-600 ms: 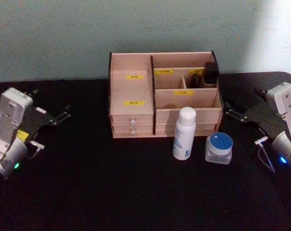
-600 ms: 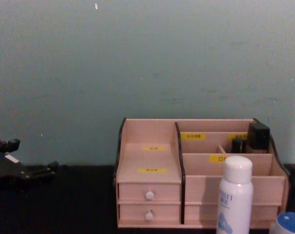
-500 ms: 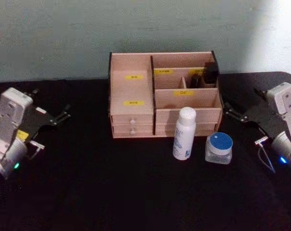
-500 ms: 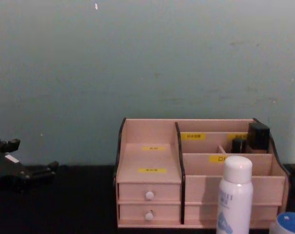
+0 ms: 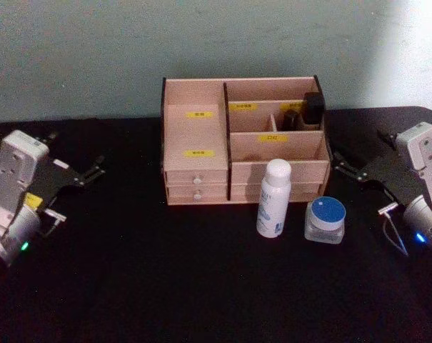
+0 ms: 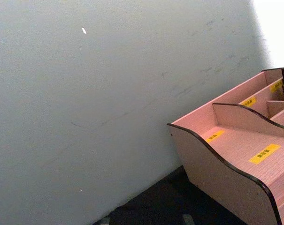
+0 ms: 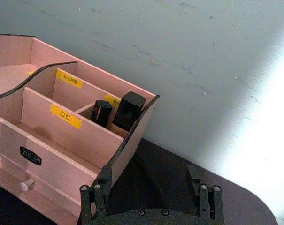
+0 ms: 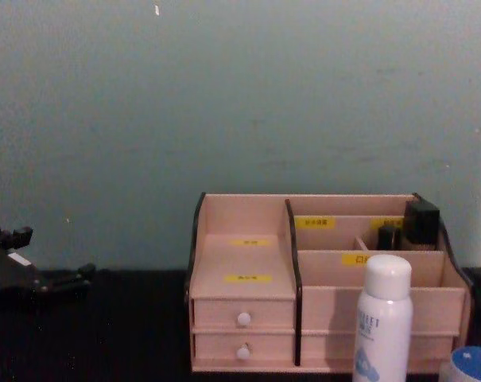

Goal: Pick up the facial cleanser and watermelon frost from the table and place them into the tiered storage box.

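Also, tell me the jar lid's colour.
Blue, white-rimmed; the watermelon frost shows best in the head view.

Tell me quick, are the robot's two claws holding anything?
Left gripper: open, holding nothing.
Right gripper: open, holding nothing.

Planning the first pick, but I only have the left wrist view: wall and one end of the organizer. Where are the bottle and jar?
Observer: Both stand on the table in front of the tiered storage box's right half, the facial cleanser left of the watermelon frost, apart.
Operator: Any gripper close?
Observer: The right gripper is open, empty, beside the box's right end.
Operator: And the left?
Observer: The left gripper is open, well off the box's left side.
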Motion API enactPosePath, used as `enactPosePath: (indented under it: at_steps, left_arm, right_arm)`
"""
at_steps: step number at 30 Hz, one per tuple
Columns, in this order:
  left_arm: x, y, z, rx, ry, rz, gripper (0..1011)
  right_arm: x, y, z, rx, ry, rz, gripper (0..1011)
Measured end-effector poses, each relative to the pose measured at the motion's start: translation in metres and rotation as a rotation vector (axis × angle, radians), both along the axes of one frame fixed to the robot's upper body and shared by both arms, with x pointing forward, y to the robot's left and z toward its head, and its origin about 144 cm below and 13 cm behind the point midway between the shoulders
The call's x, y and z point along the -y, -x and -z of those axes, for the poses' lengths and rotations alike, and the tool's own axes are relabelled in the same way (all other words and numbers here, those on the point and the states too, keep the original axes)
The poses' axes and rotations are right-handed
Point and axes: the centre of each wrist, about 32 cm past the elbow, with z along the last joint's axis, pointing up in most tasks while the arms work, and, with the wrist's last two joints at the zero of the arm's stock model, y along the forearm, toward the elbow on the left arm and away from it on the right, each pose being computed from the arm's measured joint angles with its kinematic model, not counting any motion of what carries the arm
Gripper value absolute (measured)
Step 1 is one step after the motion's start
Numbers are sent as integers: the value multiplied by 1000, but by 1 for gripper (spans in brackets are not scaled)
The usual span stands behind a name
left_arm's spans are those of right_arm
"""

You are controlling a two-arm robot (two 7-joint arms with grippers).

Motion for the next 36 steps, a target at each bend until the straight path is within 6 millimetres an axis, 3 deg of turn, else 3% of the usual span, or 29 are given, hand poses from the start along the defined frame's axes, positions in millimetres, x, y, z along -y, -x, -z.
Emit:
enactPosePath:
  at_steps: [23,36]
  left_arm:
    - [0,0,0,0,0,0,1001]
    - [0,0,0,0,0,0,1001]
  right_arm:
    - [4,-1,-5,13,-7,10,1003]
    - [16,29,-23,22,-26,-74,1003]
